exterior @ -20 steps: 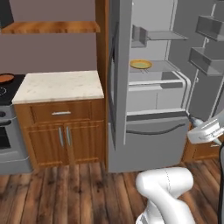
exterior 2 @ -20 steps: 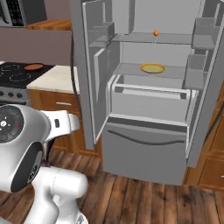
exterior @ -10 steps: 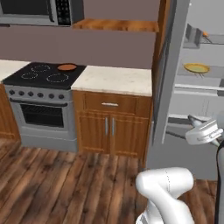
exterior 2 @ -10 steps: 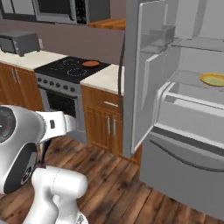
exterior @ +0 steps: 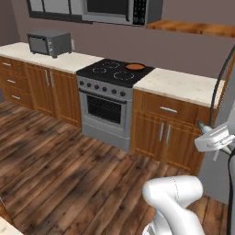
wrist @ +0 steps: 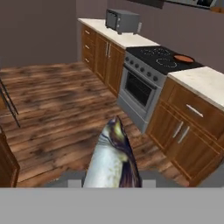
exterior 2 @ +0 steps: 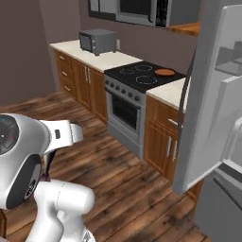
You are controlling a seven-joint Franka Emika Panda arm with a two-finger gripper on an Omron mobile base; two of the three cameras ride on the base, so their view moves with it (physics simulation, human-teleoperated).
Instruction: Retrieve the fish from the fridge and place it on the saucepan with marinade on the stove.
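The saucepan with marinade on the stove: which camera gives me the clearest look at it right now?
The left base view: the saucepan with marinade sits unobstructed on the stove, at a rear burner. The right base view shows it about as clearly, and the hand view shows it far off, beyond the fish.

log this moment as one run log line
phase: carrying to stove | gripper: shut on fish | saucepan: on stove, with marinade
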